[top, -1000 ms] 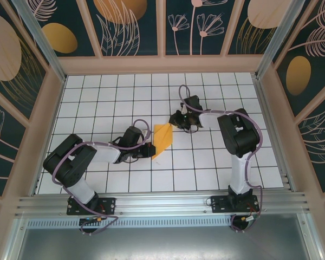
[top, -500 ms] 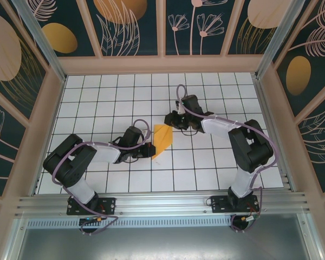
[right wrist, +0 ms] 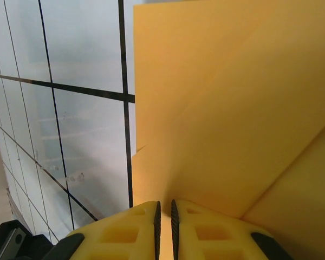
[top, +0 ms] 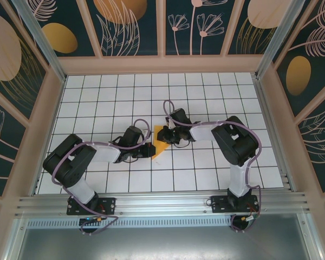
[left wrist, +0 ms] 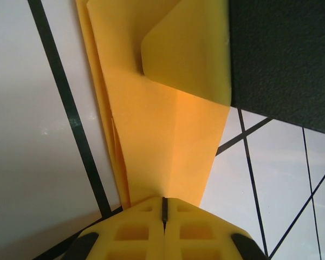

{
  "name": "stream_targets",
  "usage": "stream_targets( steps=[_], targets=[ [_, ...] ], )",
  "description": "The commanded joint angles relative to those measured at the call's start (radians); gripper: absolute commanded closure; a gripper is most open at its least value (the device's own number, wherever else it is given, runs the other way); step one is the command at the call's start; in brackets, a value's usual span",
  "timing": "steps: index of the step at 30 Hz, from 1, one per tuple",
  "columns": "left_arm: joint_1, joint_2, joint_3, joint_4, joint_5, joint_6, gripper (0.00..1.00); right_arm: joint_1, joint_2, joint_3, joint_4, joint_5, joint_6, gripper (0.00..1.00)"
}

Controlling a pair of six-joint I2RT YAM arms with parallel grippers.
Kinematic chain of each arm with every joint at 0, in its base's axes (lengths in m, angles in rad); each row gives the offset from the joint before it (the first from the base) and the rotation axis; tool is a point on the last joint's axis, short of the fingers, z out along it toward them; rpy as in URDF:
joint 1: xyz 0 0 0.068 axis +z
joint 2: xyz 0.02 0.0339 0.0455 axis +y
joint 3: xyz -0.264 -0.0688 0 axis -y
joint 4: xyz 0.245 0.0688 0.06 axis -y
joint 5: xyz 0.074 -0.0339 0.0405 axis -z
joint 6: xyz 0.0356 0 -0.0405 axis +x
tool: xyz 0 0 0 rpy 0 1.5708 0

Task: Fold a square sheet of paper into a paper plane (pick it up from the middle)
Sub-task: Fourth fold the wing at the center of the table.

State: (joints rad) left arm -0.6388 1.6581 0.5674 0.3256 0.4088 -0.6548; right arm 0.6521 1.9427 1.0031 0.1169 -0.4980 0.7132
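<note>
Centre of table: creased bright-orange paper sheet [top: 158, 143]. At its 8 o'clock the left gripper [left wrist: 163, 208], jaws pressed together on the paper's edge. At 2 o'clock the right gripper [right wrist: 164, 212], jaws a slit apart, over the paper but not pinching it. Risks: opposed pulls could tear or slip it, and the curled flap may spring back and skew the crease. From above the right gripper covers the far corner, and the layer count is unclear.

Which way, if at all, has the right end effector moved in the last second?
Yes. Against the table grid in the top view, the right end effector moved left and toward the near edge, onto the orange paper.
</note>
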Motion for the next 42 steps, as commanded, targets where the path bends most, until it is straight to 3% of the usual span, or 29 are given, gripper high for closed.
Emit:
stream_targets(
  steps=[1,13,22,29,32,42],
  targets=[
    [0.003,0.008,-0.040,-0.255,-0.009,0.060,0.95,-0.016,0.055,-0.011,-0.014,0.073,-0.006,0.82],
    [0.003,-0.049,-0.056,-0.405,0.029,0.099,0.92,-0.016,0.052,0.003,-0.022,0.078,-0.013,0.82],
    [0.002,-0.182,-0.021,-0.513,-0.103,0.063,0.91,-0.014,0.053,0.003,-0.023,0.070,-0.017,0.82],
    [0.004,-0.285,0.020,-0.354,-0.050,-0.012,0.89,-0.014,0.053,-0.006,-0.015,0.073,-0.012,0.82],
    [0.003,-0.225,0.062,-0.296,0.020,-0.009,0.88,-0.013,0.056,-0.005,-0.014,0.070,-0.013,0.82],
    [0.003,-0.032,0.094,-0.161,0.103,-0.011,0.87,-0.013,0.069,-0.007,-0.006,0.067,-0.011,0.82]
  ],
)
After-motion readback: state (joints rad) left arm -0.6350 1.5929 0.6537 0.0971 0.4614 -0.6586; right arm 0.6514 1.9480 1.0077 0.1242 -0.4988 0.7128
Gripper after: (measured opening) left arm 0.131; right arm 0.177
